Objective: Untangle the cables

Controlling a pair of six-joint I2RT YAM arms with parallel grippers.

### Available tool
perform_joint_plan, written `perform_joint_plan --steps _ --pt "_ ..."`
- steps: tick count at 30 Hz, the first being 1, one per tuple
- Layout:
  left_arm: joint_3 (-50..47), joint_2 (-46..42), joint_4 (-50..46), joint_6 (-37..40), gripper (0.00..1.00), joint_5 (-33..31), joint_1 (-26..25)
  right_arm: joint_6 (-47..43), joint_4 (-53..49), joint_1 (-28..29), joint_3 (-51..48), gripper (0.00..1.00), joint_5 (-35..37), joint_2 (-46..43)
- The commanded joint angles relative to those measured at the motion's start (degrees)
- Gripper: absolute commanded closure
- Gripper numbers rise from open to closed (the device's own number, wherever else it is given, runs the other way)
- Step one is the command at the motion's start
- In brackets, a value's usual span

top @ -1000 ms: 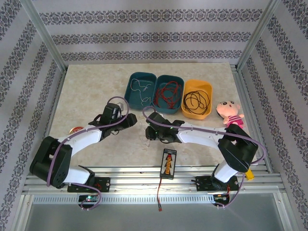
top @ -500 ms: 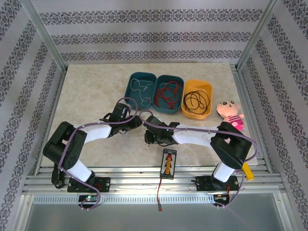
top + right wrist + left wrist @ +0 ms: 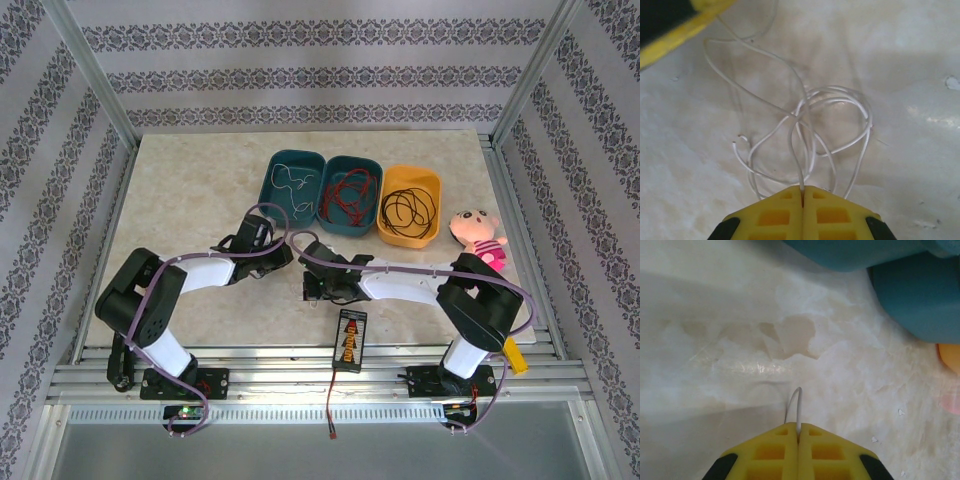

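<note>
Pinched a strand of white cable (image 3: 832, 125) in the left gripper (image 3: 798, 429), fingers pressed together on it. Clamped another strand in the right gripper (image 3: 802, 189), fingers likewise closed tight. Lay in a loose tangle on the table (image 3: 180, 200), between both grippers. Found red cable (image 3: 348, 192) coiled in a teal bin (image 3: 345, 231), black cable (image 3: 408, 208) in the yellow bin (image 3: 405, 240) beside it.
</note>
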Motion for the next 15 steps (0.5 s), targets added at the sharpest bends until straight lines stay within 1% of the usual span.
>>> perform_joint_plan --steps 1,9,15 --pt "1.53 -5.01 -4.06 2.85 1.00 -3.83 -0.36 0.89 -0.85 -0.12 -1.95 1.00 1.65 -1.47" --pt "-0.20 -17.93 -13.99 7.06 1.00 -11.82 2.55 0.64 -2.65 -1.89 -5.34 1.00 5.56 -7.23" --pt "-0.77 -30.90 -24.23 11.30 1.00 -19.83 5.21 0.44 -3.75 -3.03 -6.48 1.00 7.34 -9.80"
